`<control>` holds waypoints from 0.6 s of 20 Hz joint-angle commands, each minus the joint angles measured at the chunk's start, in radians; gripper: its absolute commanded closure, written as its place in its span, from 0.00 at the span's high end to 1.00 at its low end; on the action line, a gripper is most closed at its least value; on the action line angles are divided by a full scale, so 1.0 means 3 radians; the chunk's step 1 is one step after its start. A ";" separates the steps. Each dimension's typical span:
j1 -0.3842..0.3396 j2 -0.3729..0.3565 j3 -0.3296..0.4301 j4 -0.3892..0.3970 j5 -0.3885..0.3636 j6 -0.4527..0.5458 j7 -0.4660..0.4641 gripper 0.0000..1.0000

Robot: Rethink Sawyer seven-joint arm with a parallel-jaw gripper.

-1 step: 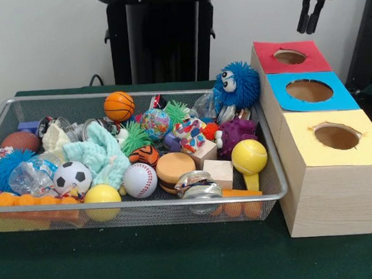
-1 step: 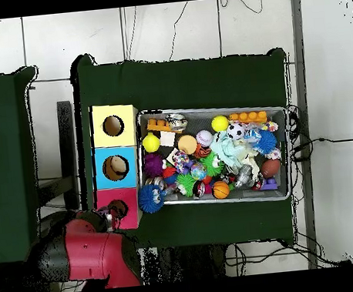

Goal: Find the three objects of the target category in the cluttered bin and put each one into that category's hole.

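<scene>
Front view: the tool hangs high at the upper right, above and behind the red-topped hole, its two dark fingers close together and nothing between them; whether it is fully clenched I cannot tell. A wire bin sits on the green counter, just beside a wooden box with red, blue and yellow tops, each with a round hole. Inside the bin lie a basketball, a soccer ball, a baseball, a yellow ball, a fuzzy blue creature and a purple toy.

Overhead view: the red arm sits at the lower left, ending near the box's red end. The bin lies right of the box, full of toys, with the basketball near its lower rim.
</scene>
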 commanded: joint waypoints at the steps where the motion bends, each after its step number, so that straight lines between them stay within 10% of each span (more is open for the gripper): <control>1: -0.0164 0.0055 0.0082 -0.0218 0.0118 0.0398 0.0900 0.00; 12: -0.0643 -0.0130 0.0330 0.0023 -0.0061 0.0219 0.0366 0.00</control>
